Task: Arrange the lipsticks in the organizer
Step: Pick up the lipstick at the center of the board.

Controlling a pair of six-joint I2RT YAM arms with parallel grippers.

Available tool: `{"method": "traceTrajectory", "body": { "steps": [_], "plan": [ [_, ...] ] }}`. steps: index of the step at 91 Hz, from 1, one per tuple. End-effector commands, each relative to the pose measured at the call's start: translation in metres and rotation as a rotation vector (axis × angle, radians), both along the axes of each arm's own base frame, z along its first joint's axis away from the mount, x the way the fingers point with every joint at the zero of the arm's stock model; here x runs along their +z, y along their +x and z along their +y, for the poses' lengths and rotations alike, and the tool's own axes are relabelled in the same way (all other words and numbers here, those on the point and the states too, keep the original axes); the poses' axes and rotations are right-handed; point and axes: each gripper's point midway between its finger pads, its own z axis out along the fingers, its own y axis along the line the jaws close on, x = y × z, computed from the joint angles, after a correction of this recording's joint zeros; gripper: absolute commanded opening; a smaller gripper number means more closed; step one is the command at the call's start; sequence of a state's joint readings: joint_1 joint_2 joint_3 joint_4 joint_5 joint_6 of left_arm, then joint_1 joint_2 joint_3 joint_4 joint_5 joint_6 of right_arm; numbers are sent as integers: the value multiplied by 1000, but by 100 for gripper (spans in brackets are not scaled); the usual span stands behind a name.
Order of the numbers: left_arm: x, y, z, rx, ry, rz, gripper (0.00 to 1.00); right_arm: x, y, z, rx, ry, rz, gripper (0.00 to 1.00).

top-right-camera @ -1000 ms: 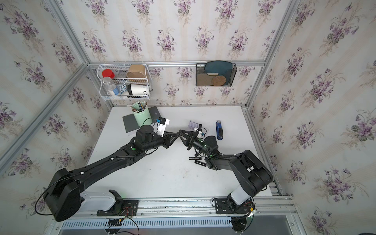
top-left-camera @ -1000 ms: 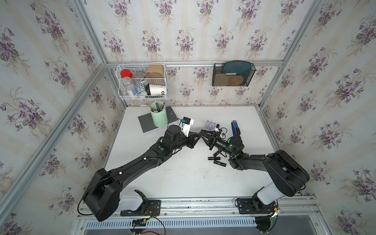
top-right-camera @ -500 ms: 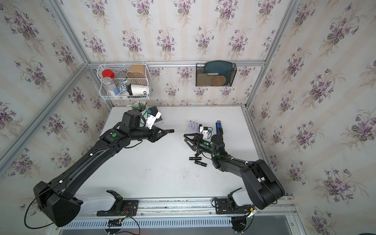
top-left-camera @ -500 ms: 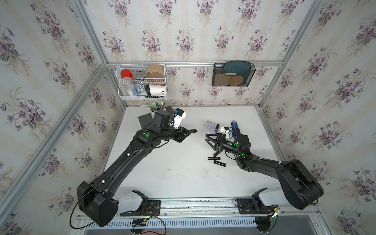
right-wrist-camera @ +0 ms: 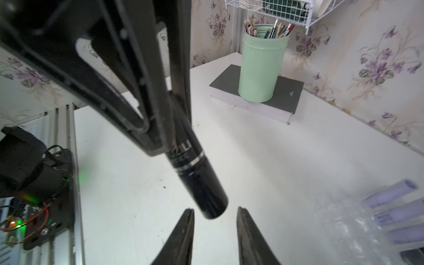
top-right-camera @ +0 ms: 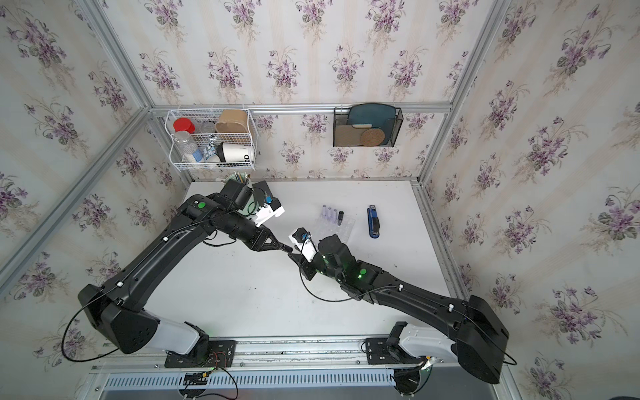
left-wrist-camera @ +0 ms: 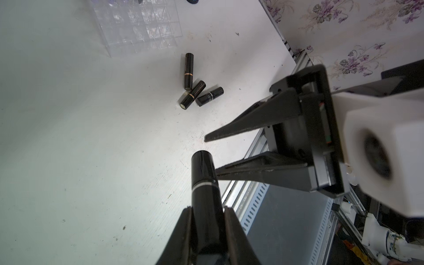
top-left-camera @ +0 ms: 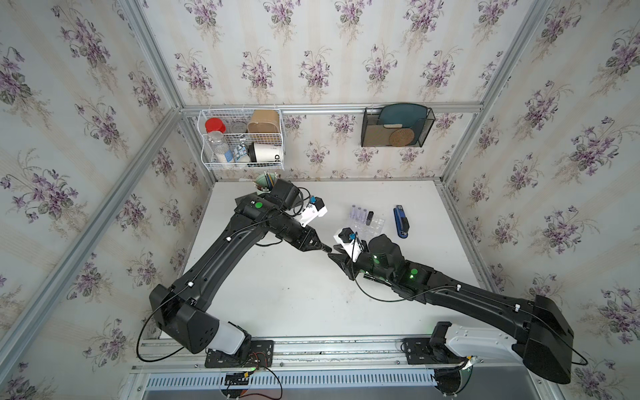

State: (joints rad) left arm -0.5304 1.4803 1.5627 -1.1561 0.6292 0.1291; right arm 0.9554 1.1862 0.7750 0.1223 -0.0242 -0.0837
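1 lipstick (left-wrist-camera: 204, 183) gripped in left jaws, tip between parted right jaws.

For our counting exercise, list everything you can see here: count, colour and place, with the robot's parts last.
black lipsticks: five; three lying on the table, one in the organizer, one held
lilac lipsticks: three, standing in the organizer
organizer: one, clear, far side of the table
stapler: one, blue, beside the organizer
pen cup: one, mint green, on the book
book: one, grey, back corner
basket: one, white wire, back wall
rack: one, black mesh, back wall
table: one, white
left gripper: shut on a black lipstick
right gripper: open, at that lipstick's free end
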Motion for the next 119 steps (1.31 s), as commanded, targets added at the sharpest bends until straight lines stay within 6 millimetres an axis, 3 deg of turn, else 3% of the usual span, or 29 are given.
{"method": "traceTrajectory", "body": {
  "steps": [1, 25, 42, 61, 69, 78, 91, 96, 106, 112, 119],
  "plan": [
    [-4, -12, 0, -44, 3, 34, 0, 8, 5, 0, -6, -72, -102, 38],
    [-8, -10, -6, -47, 7, 39, 0, 7, -8, 23, 92, -92, -93, 42],
    [-5, -12, -9, -56, -9, 40, 0, 11, -4, 34, 101, -72, -100, 41],
    [-8, -9, -10, -38, 9, 43, 0, 21, -2, 42, 101, -5, -92, 19],
    [1, -6, -11, -18, -11, 25, 21, 16, 0, 40, 72, 23, -71, 14],
    [28, 3, -12, 33, -99, -30, 38, 12, 8, 33, 10, 107, -10, 9],
    [71, 30, 14, 263, -264, -136, 53, 13, 27, 17, -124, 309, 168, 7],
    [76, 36, 23, 335, -337, -166, 61, 12, 39, 7, -196, 386, 258, 6],
    [57, 43, 27, 404, -457, -297, 65, 8, 62, -18, -331, 563, 475, 5],
    [23, 40, 18, 407, -517, -323, 66, 4, 70, -27, -359, 686, 622, 7],
    [-4, 31, 0, 371, -525, -346, 66, 7, 71, -23, -331, 781, 757, 8]
  ]
}}
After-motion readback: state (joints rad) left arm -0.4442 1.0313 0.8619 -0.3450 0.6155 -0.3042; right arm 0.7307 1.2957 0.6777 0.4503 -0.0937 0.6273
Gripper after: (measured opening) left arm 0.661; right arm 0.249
